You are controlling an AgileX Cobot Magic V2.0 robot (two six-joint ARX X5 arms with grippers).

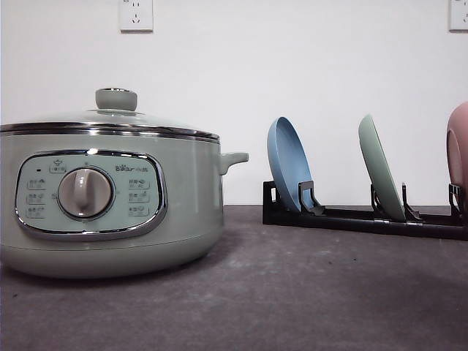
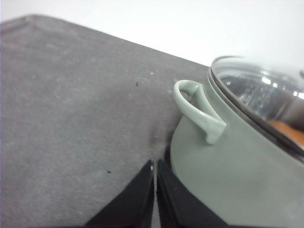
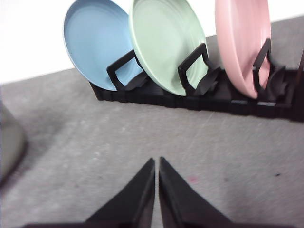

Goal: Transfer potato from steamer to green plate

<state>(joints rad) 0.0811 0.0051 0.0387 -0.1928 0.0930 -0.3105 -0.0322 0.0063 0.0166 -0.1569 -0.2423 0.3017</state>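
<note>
On the left of the grey table (image 1: 292, 307) stands the steamer (image 1: 110, 197), a big sage-green pot with its glass lid (image 1: 110, 121) on and a green knob (image 1: 116, 99) on top. In the left wrist view we see a patch of orange-brown through the glass, which we take to be the potato (image 2: 287, 133), inside the pot. The left gripper (image 2: 155, 168) hangs just beside the steamer's side handle (image 2: 197, 109), its fingertips pressed together and holding nothing.

To the right, against the far wall, a black rack (image 1: 365, 218) holds three plates on edge: a blue plate (image 1: 289, 164), then the green plate (image 1: 382, 175), then a pink plate (image 1: 459, 146) at the far right. The right gripper (image 3: 156, 166) hovers over bare table near the rack, its fingertips also pressed together and empty.

We judge the lid must come off first; the knob is the place to take it, and glass is fragile and smooth. The plate looks stiff and light; we would pinch its upper rim and lift it clear of the slot. The potato looks firm and smooth, so we would close on its broad middle, as a rounded lump could slip.
</note>
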